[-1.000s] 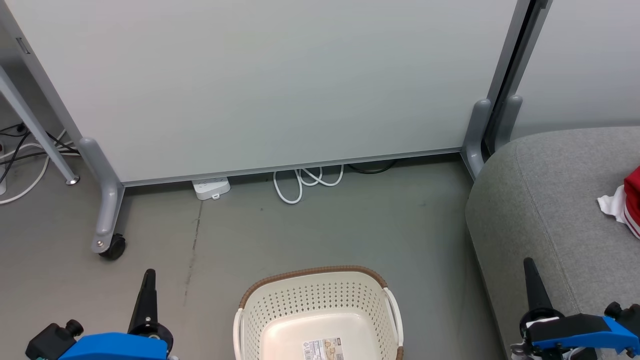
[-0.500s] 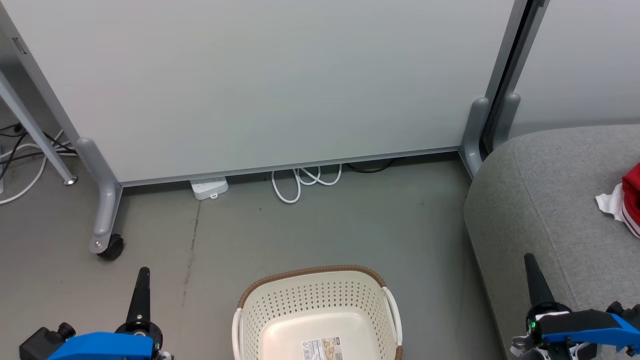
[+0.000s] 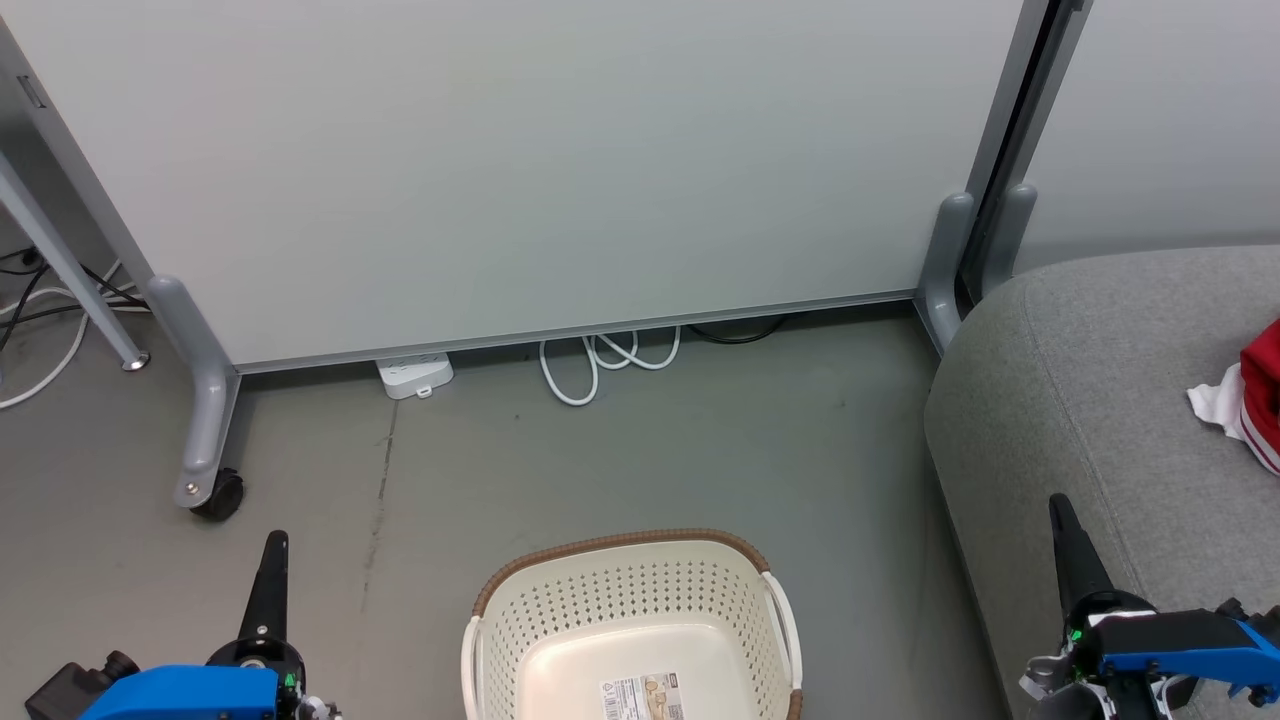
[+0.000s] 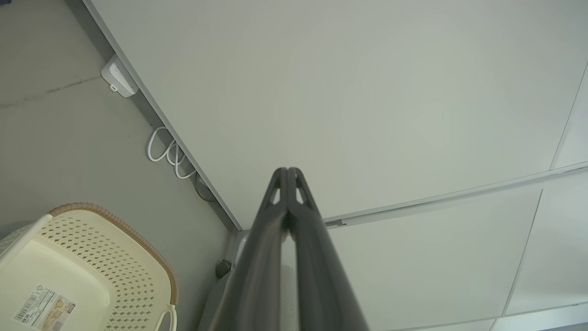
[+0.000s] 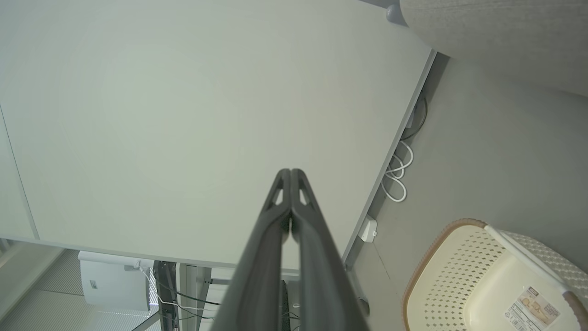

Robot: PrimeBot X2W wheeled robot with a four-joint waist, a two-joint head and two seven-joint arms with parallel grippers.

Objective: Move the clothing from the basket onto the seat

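**Both grippers clenched on nothing; clothing lies on the seat**

In the head view, a grey panel leg [image 3: 207, 415] on a black wheel [image 3: 221, 496] stands on the floor [image 3: 700, 450] at 9 o'clock. Below it, at 7 o'clock, the left gripper [image 3: 276, 541] points up. Its two dark fingers are pressed together and hold nothing. The left wrist view shows the same fingers meeting at their tips.

At 11 o'clock from the basket, a white power strip [image 3: 415, 374] lies at the foot of the big pale panel [image 3: 550, 170]. A looped white cable [image 3: 598, 364] lies just beside the strip, at the basket's 12 o'clock.

The basket [image 3: 620, 544] stands on the floor at 6 o'clock, between the two grippers and apart from both. Its pale bottom shows, with a paper label [image 3: 645, 697] lying on it.

The grey seat [image 3: 1080, 400] takes up the right side from 3 to 5 o'clock, near the basket but not touching it. The right gripper [image 3: 1057, 505] points up at 5 o'clock, in front of the seat's near edge. Its fingers are also clenched tight and grasp nothing, as the right wrist view confirms.

The clothing [image 3: 1264, 385], red with white parts, lies on the seat at 3 o'clock, cut off by the picture's right edge and well apart from the right gripper.
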